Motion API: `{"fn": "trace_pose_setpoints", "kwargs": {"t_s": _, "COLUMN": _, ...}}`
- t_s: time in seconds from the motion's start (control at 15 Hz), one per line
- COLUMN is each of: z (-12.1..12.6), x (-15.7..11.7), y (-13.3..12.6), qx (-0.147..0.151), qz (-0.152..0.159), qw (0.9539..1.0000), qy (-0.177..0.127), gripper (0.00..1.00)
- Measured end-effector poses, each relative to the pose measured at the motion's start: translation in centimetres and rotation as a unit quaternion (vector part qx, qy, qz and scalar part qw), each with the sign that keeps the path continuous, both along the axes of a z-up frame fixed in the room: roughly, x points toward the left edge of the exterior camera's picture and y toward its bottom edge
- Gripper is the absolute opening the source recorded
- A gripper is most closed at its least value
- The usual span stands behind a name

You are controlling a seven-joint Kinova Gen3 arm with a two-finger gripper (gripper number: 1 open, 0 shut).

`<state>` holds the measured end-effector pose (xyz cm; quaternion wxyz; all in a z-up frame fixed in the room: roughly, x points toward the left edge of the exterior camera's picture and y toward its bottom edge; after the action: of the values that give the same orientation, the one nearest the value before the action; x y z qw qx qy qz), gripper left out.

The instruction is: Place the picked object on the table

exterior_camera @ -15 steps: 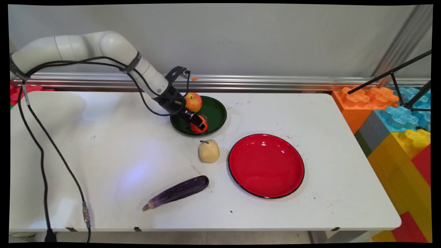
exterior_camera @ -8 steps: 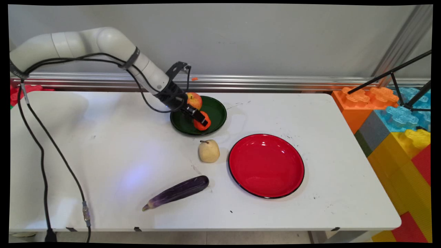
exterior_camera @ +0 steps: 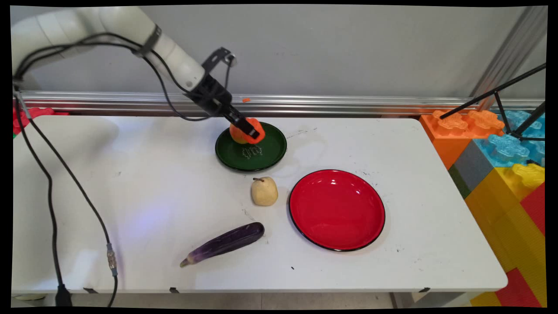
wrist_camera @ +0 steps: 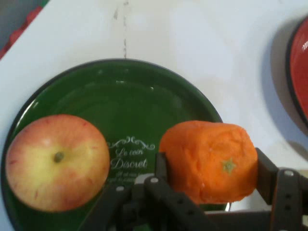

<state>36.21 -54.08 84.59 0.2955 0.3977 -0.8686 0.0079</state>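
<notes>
– What is the pincer [wrist_camera: 209,166] gripping?
– It is squeezing an orange [wrist_camera: 211,159], holding it above the green plate [exterior_camera: 270,153].
– And nearby?
– An apple [wrist_camera: 57,161] is sitting on that plate; a pear [exterior_camera: 264,191] is lying on the tabletop [exterior_camera: 152,183].

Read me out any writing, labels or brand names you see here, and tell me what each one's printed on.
"Le coin Discret", as best it reads, in white script under a scroll ornament: on the floor of the green plate, beside the apple and the orange in the hand.
The main view shows that same print only as an unreadable squiggle.
</notes>
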Motion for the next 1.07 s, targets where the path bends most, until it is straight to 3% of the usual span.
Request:
{"fn": "trace_pose_setpoints", "kwargs": {"t_s": 0.53, "z": 4.6, "x": 4.0, "y": 5.2, "qx": -0.003, "qz": -0.077, "qw": 0.9967, "qy": -0.024, "gripper": 0.00}}
{"fn": "trace_pose_setpoints", "kwargs": {"t_s": 0.8, "z": 4.5, "x": 5.2, "y": 8.2, "qx": -0.001, "qz": -0.115, "qw": 0.9929, "qy": -0.027, "gripper": 0.00}}
{"fn": "trace_pose_setpoints", "kwargs": {"t_s": 1.07, "z": 2.6, "x": 5.1, "y": 10.7, "qx": -0.003, "qz": -0.156, "qw": 0.9874, "qy": -0.027, "gripper": 0.00}}
